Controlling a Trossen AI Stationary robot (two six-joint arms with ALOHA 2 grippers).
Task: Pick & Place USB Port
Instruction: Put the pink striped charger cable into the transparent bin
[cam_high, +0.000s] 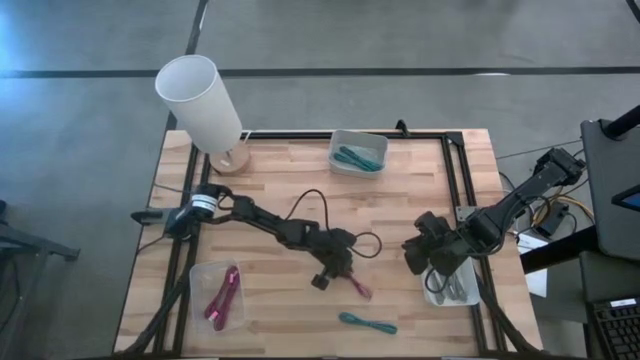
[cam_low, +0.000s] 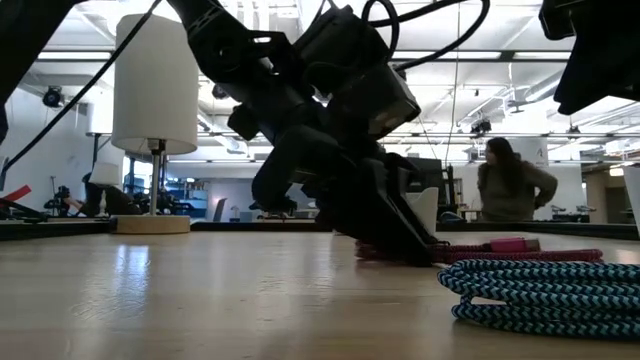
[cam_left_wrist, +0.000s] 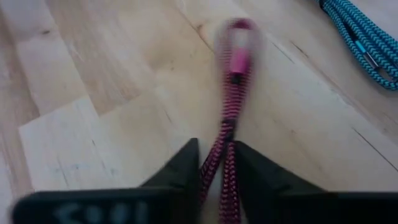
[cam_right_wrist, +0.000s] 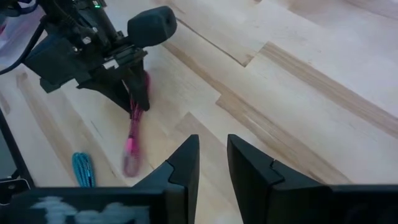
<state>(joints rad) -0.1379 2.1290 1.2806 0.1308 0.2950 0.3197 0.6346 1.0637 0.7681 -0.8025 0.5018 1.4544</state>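
Observation:
A pink braided USB cable (cam_high: 358, 288) lies near the table's middle, toward the near edge, and my left gripper (cam_high: 343, 276) is shut on it. In the left wrist view the doubled cable (cam_left_wrist: 231, 106) runs away from the gripper (cam_left_wrist: 217, 163) to a pink plug (cam_left_wrist: 239, 60). A coiled teal cable (cam_high: 367, 322) rests on the wood nearer the front edge. My right gripper (cam_right_wrist: 212, 155) hovers slightly open and empty to the right of both cables, over the wood beside the right tray. My left gripper pinches the pink cable between its two fingers, both strands of the fold (cam_left_wrist: 222, 158) side by side. The fingers (cam_right_wrist: 138, 93) slant down from the table's left. The cable runs out past the fingertips, its plug end (cam_low: 505, 245) low by the table.
A tray with pink cables (cam_high: 222, 295) sits at the near left and a tray with teal cables (cam_high: 358, 153) at the far middle. Another tray (cam_high: 452, 288) stands at the right under my right arm. A white lamp (cam_high: 200, 100) stands at the far left corner. A person (cam_low: 510, 185) is in the room behind.

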